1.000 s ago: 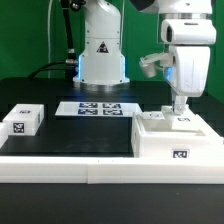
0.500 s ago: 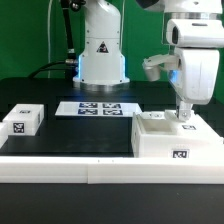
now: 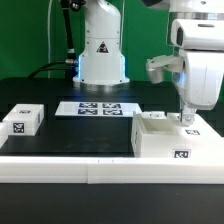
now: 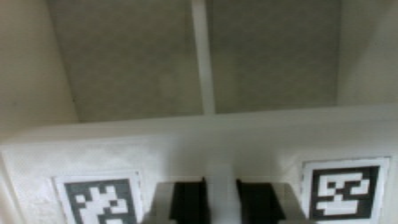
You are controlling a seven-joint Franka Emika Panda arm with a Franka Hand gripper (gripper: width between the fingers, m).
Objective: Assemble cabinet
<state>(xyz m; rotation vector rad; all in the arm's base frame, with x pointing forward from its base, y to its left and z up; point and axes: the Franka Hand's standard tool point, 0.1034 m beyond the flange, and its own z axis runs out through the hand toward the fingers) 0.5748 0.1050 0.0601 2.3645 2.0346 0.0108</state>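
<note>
The cabinet [image 3: 175,140], a large white box with tags, lies at the exterior view's right with its open compartments facing up. My gripper [image 3: 186,119] comes straight down onto the top of its right part, beside a tag. In the wrist view my gripper [image 4: 221,200] has two dark fingers [image 4: 183,203] standing close together, with a narrow pale grip of a tagged white piece between them and a tag on either side. Beyond the piece, two grey compartments split by a white divider [image 4: 201,60] show.
A small white tagged box [image 3: 21,121] lies at the exterior view's left. The marker board [image 3: 97,108] lies at the back middle in front of the robot base [image 3: 101,55]. A white ledge [image 3: 90,168] runs along the front edge.
My gripper has moved toward the exterior view's right along the cabinet's top. The cabinet has barely shifted.
</note>
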